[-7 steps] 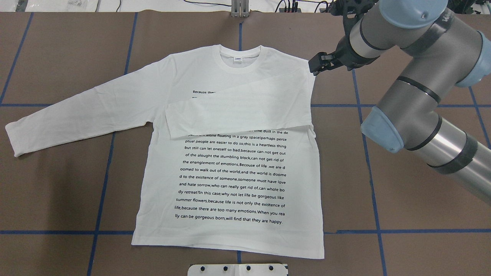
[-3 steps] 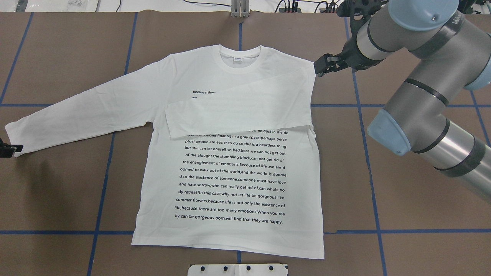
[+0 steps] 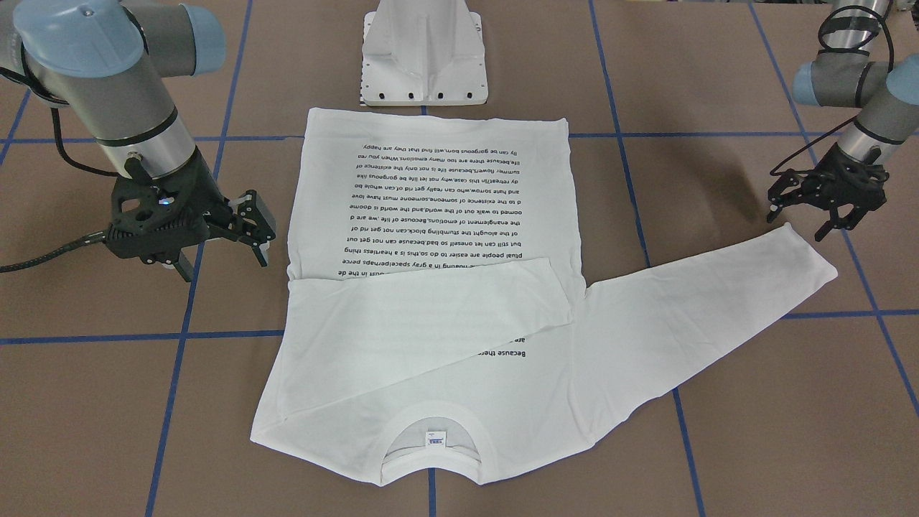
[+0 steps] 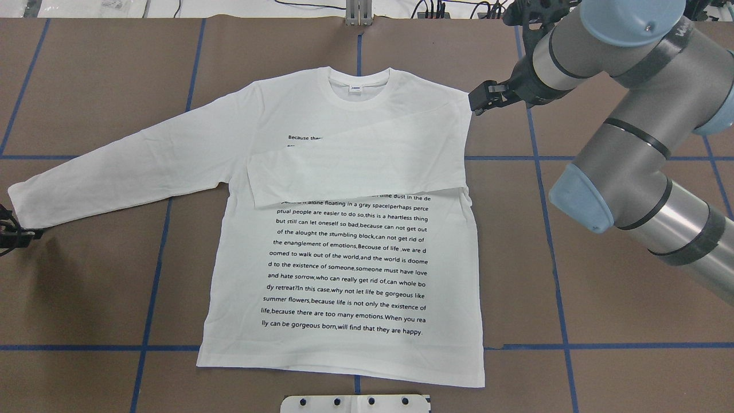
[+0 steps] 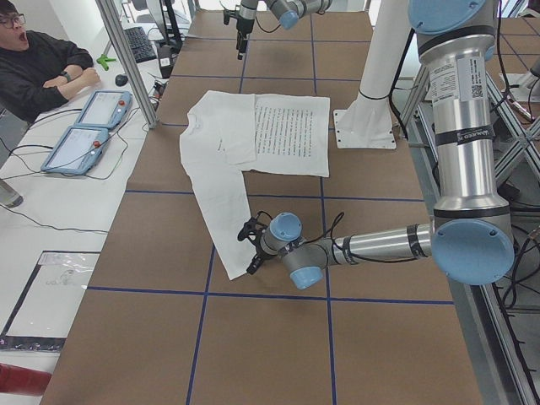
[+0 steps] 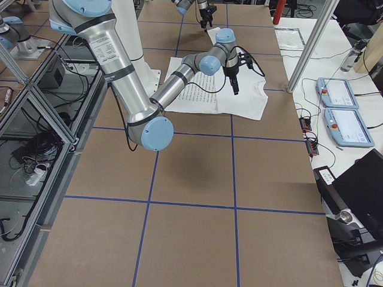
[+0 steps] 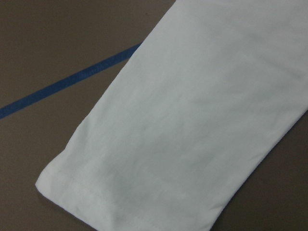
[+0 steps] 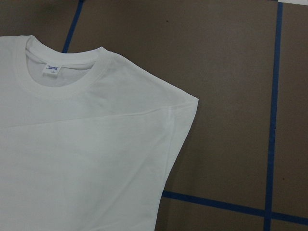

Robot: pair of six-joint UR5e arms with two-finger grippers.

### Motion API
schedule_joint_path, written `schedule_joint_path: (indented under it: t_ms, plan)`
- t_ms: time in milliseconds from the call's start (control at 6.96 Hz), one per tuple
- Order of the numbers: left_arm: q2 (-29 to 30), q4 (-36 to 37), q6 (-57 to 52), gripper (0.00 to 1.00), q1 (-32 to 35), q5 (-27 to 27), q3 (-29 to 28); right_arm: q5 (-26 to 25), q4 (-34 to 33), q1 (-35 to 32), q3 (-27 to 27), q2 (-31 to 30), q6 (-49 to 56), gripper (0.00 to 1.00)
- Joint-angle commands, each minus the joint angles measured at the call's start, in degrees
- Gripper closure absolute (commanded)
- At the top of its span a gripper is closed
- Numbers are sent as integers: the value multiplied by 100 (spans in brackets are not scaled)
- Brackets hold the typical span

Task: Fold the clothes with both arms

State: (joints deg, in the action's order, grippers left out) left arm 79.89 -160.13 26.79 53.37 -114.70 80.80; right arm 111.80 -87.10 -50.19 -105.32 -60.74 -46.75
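The left gripper [image 3: 815, 215] hangs with its fingers spread wide and nothing between them, close to the cuff [image 7: 96, 192] of the shirt's outstretched sleeve [image 4: 114, 172]. Whether a fingertip touches the cloth cannot be told. From overhead only a sliver of this gripper shows at the frame's edge, and its own wrist camera catches no fingers, just the cuff and a blue tape line [image 7: 72, 84]

The right gripper [image 3: 264, 240] is likewise parted and empty, just beside the shirt's other shoulder [image 8: 183, 103]. Overhead, its black tips sit right at the shoulder seam, but well above the cloth, with a clear gap

The shirt [image 4: 344, 258] lies flat, print side up, on the brown table [image 4: 86, 86], with its collar [image 4: 358, 86] away from the robot. The other sleeve [image 4: 355, 166] is folded across the chest and hides the upper lines of the text [image 4: 350, 267]. The neck label [image 8: 52, 69] is too small to read. The white pedestal base [image 3: 423, 50] near the hem is cut off by the frame
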Motion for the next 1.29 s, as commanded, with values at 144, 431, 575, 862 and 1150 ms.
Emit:
schedule_joint_path:
  t_ms: [144,431,575,862,1150]
  plan:
    - [-61,-132,-16,84,-72,62,-20,0,0,1,3,10,8,0]
    - [-62,-159,-7,100,-46,62,32,0,0,1,3,10,8,0]
    - [-35,-168,-16,100,-37,70,85,0,0,1,3,19,0,0]
    - [174,-176,71,100,50,114,635,0,0,10,3,19,-1,0]
    - [1146,-81,953,100,271,106,666,-9,0,18,3,10,-1,0]
